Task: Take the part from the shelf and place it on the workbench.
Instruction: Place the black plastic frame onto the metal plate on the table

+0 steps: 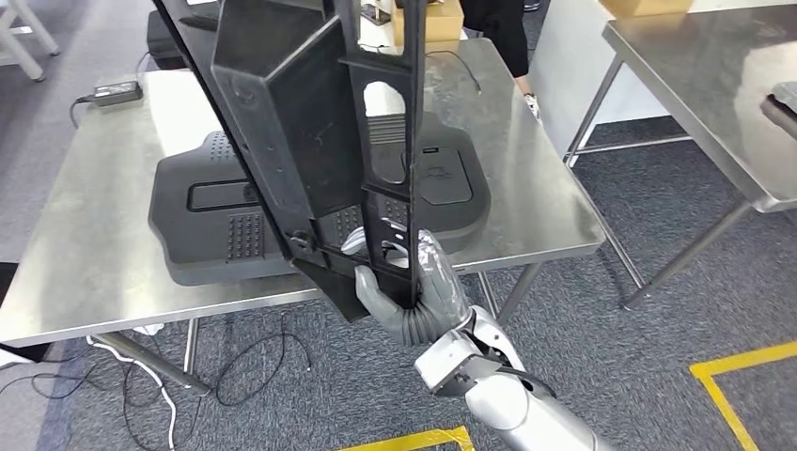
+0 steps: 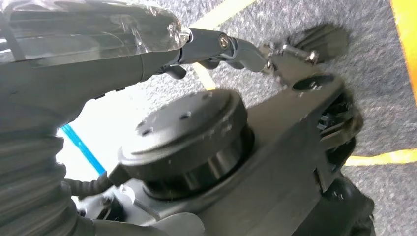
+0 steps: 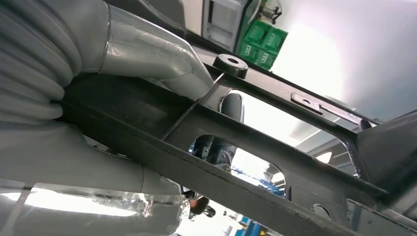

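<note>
Grey carpet floor (image 1: pixel 310 395) with yellow tape lines; a steel surface (image 1: pixel 94 244) ahead in the head view, a second steel surface (image 1: pixel 695 85) off to the right; a person in dark clothes (image 1: pixel 503 33) stands at the far side, partly cut off by the frame edge.

On the near surface: a wide black moulded panel (image 1: pixel 207 221) lying flat, a power brick (image 1: pixel 117 91) with its cable at the far left corner; loose cables (image 1: pixel 254 362) on the carpet under the surface's front edge.

Right arm comes up from below right, silver forearm angled in toward the surface's front edge, wrist bent upward; right hand (image 1: pixel 414 287) clamped on the lower end of the part (image 1: pixel 310 141), a long black plastic frame with cut-out windows; thumb on the near face, fingers wrapped behind a bar of the frame. The right wrist view shows the same hold up close: thumb (image 3: pixel 157 59) pressed on one bar, frame (image 3: pixel 275 162) running away from the palm.

The part stands steeply, nearly upright, leaning back and to the left, over the front edge of the near surface and over the flat panel; whether its lower end touches either, cannot tell.

Left hand (image 2: pixel 74 73) hangs low over the carpet; a finger (image 2: pixel 221 46) extends outward; nothing seen in it; apart or together, cannot tell.
</note>
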You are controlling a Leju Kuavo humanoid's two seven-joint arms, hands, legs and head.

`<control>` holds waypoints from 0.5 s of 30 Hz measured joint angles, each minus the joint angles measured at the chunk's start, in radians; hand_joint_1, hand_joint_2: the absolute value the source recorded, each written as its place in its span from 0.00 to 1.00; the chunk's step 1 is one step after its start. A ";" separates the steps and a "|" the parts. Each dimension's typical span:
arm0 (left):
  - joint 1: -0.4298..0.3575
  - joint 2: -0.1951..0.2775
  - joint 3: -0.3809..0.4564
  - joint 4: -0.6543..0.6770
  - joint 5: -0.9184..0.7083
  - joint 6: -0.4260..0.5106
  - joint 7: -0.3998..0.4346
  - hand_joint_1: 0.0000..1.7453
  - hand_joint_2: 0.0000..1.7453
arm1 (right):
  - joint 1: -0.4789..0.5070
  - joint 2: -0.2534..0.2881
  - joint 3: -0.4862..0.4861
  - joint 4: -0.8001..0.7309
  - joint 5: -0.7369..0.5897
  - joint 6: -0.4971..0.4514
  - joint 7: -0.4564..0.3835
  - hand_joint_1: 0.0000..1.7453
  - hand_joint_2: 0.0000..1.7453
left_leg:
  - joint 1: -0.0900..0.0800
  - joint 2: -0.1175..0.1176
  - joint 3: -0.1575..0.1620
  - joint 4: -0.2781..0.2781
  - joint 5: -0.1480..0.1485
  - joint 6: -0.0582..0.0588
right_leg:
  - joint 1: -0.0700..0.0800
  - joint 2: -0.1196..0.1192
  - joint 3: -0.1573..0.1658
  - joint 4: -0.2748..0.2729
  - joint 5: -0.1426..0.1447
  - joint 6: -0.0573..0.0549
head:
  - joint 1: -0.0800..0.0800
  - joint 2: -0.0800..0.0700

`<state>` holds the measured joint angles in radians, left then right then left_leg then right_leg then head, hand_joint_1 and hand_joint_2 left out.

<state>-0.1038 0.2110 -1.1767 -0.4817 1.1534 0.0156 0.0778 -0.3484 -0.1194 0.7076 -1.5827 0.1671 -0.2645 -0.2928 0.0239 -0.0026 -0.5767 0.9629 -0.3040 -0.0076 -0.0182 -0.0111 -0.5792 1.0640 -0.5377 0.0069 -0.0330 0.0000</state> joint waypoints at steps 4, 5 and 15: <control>0.000 0.000 -0.002 0.000 0.000 0.000 0.000 0.00 1.00 | 0.008 -0.002 0.000 0.002 0.000 0.000 -0.001 1.00 1.00 | 0.004 -0.003 0.006 0.000 -0.006 -0.009 | -0.012 0.008 -0.120 0.200 -0.066 0.008 | 0.017 0.000; 0.000 0.000 -0.003 0.000 0.000 0.000 0.000 0.00 1.00 | 0.009 -0.002 0.000 0.003 0.000 0.000 -0.001 1.00 1.00 | 0.008 -0.005 0.007 0.004 -0.011 -0.016 | -0.016 0.008 -0.116 0.179 -0.040 0.012 | 0.019 0.000; -0.002 0.007 -0.005 -0.002 -0.001 0.001 0.000 0.00 1.00 | 0.013 0.000 0.001 0.006 -0.002 0.000 -0.003 1.00 1.00 | 0.024 -0.004 -0.020 0.134 -0.100 -0.080 | -0.015 0.017 -0.017 -0.009 0.025 -0.034 | 0.008 0.000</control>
<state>-0.1053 0.2181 -1.1814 -0.4832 1.1528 0.0164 0.0774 -0.3355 -0.1196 0.7084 -1.5770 0.1652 -0.2645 -0.2955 0.0477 -0.0067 -0.5966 1.0969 -0.4036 -0.0873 -0.0337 0.0061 -0.5965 1.0554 -0.5129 -0.0276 -0.0249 0.0000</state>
